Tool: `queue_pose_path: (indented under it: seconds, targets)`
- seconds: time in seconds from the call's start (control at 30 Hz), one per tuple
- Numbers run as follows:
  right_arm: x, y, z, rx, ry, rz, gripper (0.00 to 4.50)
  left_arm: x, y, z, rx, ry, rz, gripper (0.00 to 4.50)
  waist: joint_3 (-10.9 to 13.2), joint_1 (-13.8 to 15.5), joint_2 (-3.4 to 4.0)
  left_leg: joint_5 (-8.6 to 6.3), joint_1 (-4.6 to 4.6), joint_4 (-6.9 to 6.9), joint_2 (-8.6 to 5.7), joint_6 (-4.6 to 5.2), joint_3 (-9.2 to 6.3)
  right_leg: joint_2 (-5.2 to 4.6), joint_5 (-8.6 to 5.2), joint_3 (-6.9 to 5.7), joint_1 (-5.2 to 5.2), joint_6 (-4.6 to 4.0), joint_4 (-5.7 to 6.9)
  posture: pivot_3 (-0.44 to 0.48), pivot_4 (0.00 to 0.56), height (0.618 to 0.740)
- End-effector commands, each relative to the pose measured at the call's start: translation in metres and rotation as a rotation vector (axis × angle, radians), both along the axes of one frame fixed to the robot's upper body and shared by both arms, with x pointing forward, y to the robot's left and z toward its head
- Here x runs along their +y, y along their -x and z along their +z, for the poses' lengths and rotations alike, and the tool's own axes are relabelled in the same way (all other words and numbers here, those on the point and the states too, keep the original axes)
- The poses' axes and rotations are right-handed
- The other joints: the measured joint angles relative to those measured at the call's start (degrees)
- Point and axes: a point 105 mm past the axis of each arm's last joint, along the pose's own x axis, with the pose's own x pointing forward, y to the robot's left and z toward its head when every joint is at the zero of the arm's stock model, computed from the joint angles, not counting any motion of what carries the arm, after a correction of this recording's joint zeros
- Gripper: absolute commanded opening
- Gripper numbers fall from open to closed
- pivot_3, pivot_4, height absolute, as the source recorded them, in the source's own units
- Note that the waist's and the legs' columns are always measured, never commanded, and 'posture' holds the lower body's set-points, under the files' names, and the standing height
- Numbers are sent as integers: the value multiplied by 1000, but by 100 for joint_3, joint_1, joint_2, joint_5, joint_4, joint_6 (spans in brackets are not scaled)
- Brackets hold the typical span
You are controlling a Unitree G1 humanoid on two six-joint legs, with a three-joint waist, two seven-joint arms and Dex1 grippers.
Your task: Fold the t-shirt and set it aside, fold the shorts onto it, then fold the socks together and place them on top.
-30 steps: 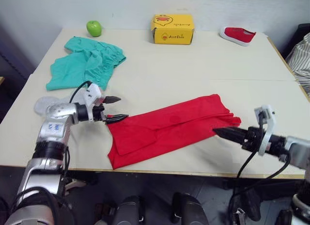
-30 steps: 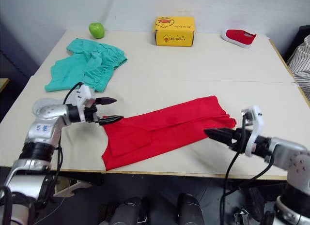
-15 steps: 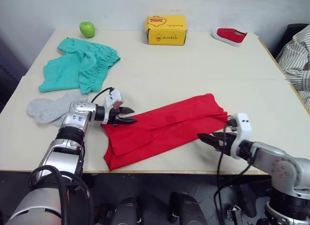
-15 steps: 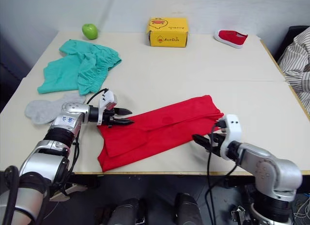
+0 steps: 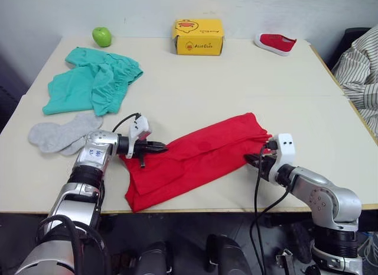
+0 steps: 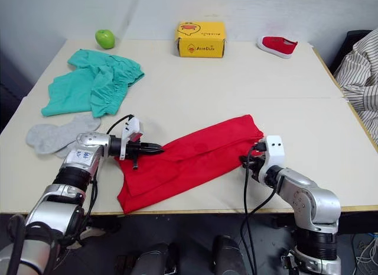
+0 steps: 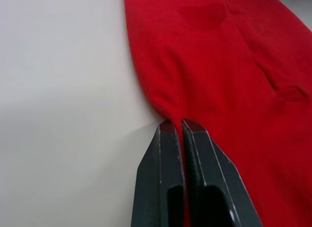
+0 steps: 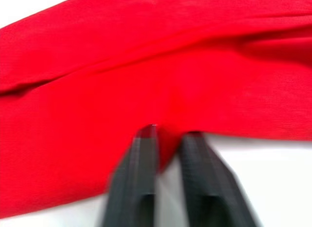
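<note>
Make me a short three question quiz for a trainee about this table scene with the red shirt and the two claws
1. True or false: the left claw is shut on the t-shirt edge.
2. What lies nearest the socks? A) yellow box B) shorts C) red shoe
3. Fill in: the green apple sits at the table's far ____ corner.

Key: 1 true. 2 B, the shorts. 3 left.

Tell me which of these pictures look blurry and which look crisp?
Right wrist view: smeared, the black fingers and t-shirt both soft. Left wrist view: crisp, cloth weave visible on the t-shirt. Eye views: evenly lit, reasonably sharp.
</note>
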Motion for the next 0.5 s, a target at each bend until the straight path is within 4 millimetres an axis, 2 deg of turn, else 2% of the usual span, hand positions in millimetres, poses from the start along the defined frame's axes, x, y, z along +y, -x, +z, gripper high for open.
queue_pose_path:
  seconds: [0.03,0.13,0.23,0.37,0.5]
  targets:
    - [-14,-17,9,-37,62,1,27,6,7,7,-37,34,68,0,4,-5,7,0,0,0,0,0,0,-1,0,2,0,0,0,0,150,740]
    - [-22,-35,15,-62,114,18,27,5,13,11,-64,67,135,0,7,23,12,-1,-1,1,-1,1,-1,-4,0,15,-1,0,2,0,150,740]
    - [-28,-68,25,-114,196,39,27,1,26,11,-87,117,235,0,11,6,18,-1,1,2,-2,2,6,-4,0,29,-3,0,2,0,150,740]
    - [-26,-103,37,-160,269,69,27,-5,39,8,-78,180,393,0,15,19,25,-1,4,1,-3,4,16,-6,1,56,-3,1,2,0,150,740]
    - [-22,-116,40,-149,297,110,27,-15,51,6,-58,229,501,0,15,62,25,0,4,0,-3,3,14,-6,1,63,-3,1,1,0,150,740]
